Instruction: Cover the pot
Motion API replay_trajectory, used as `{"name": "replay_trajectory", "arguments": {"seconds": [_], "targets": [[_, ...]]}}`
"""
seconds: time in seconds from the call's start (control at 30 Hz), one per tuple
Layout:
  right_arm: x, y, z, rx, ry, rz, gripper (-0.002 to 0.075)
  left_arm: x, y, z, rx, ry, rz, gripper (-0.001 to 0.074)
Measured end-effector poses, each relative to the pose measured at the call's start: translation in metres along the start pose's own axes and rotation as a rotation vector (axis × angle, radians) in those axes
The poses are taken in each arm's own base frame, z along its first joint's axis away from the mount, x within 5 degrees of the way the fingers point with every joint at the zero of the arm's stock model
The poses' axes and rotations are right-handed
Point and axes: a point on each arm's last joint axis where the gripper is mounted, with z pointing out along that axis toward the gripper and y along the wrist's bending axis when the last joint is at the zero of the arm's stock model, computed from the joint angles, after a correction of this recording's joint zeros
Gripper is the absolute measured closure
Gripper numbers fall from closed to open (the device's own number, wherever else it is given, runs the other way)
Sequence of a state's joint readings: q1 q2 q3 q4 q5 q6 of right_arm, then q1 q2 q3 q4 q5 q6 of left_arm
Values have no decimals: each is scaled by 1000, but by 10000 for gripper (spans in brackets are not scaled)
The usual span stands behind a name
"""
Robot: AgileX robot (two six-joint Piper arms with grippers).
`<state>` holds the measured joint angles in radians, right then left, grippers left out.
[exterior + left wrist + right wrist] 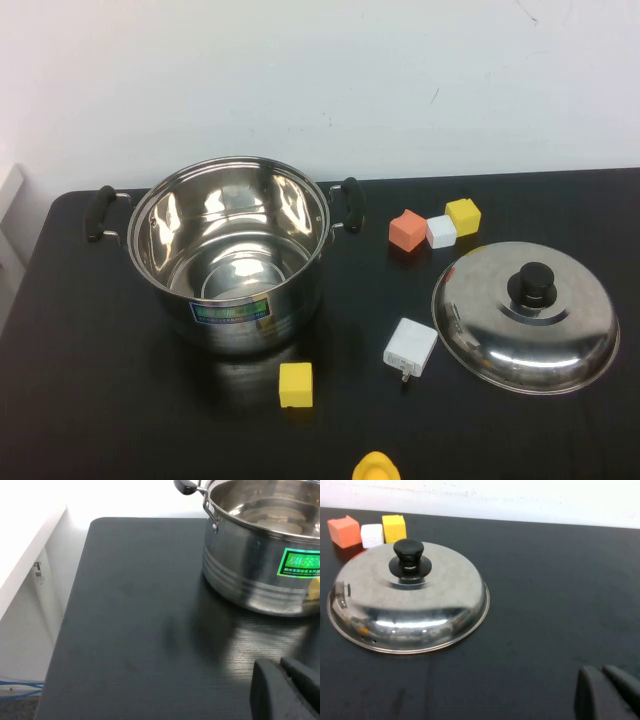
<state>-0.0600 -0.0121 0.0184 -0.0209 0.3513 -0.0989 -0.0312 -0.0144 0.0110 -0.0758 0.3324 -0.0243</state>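
I see the black surface (90, 400) spread across the whole workspace, with a white wall behind it. The pot (228, 255) stands upright on the left half of the surface, mouth open to the ceiling and uncovered; its two black handles line up left to right across the high view, and its blue-green label (232, 311) faces my side. To its right, well apart from it, the domed lid (525, 315) lies dome-up on the surface with its black knob (532, 286) pointing up.

A white charger (410, 347) lies between pot and lid, just beside the lid's left edge. A yellow block (295, 385) sits near the pot's front. Behind the lid I see a row of three blocks: an orange block (407, 230), a white block (441, 231) and a second yellow block (463, 216), close together. A small yellow object (375, 467) peeks in at the near edge.

Neither arm shows from above. The left gripper (287, 690) appears only in its wrist view, high over the surface on the near side of the pot, clear of it. The right gripper (607, 692) likewise hangs high beside the lid, apart from it. Both are clenched.
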Motion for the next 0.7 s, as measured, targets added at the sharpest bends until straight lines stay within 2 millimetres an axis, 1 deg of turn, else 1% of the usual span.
{"name": "replay_trajectory", "arguments": {"seconds": [0.5,0.7], "targets": [[0,0,0,0,0,0,728,0,0,0,0,0,0,737],[0,0,0,0,0,0,728,0,-3,0,57,5,14,737]]}}
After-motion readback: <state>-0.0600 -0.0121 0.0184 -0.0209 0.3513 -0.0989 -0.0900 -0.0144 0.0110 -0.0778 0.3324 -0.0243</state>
